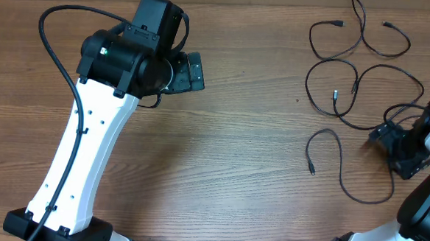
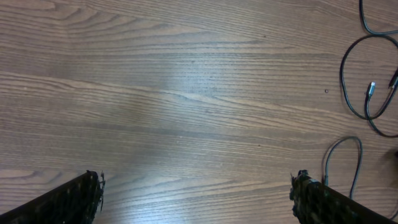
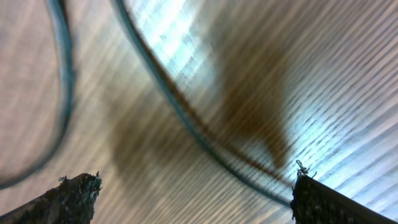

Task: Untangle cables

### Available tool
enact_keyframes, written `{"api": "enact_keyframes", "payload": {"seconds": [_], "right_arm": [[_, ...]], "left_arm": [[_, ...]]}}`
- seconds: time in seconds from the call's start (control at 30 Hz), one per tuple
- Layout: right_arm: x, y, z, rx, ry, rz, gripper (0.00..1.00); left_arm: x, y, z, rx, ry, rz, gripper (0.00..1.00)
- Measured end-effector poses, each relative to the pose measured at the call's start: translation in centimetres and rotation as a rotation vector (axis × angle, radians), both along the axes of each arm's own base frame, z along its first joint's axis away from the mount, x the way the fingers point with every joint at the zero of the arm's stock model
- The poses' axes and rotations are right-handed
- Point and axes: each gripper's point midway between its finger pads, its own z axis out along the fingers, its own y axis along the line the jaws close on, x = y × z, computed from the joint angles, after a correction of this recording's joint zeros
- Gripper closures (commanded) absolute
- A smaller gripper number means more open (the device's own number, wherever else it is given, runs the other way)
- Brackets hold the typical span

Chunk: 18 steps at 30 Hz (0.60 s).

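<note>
Several thin black cables lie as loose, wavy strands on the right half of the table. One loop [image 1: 327, 86] lies in the middle, another strand [image 1: 377, 44] at the top, and a lower strand [image 1: 341, 168] near the front. My right gripper [image 1: 385, 144] hovers low over the strands' right side, open. In the right wrist view it [image 3: 196, 186] holds nothing, and a blurred cable [image 3: 186, 118] runs diagonally down to the right fingertip [image 3: 317, 199]. My left gripper [image 1: 199, 74] is open over bare wood, far left of the cables. The left wrist view shows that gripper [image 2: 196, 186] empty, with cable loops [image 2: 346, 81] at the right edge.
The wooden table [image 1: 220, 158] spreads between the two arms. The white left arm [image 1: 88, 151] crosses the left side, with its thick black cable [image 1: 56, 60] arching beside it. The right arm's base [image 1: 423, 220] stands at the front right corner.
</note>
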Motion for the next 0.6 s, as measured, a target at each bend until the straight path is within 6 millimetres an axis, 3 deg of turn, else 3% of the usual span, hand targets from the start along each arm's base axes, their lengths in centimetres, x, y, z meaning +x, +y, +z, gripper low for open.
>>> {"api": "enact_keyframes", "payload": {"seconds": [0.23, 0.6], "right_arm": [[4.7, -5.7, 6.5, -0.139, -0.162, -0.057, 0.00], [4.8, -11.1, 8.1, -0.362, -0.183, -0.141, 0.00]], "left_arm": [[0.0, 0.0, 0.0, 0.000, 0.001, 0.000, 0.01], [-0.1, 0.0, 0.0, 0.001, 0.003, 0.000, 0.00]]}}
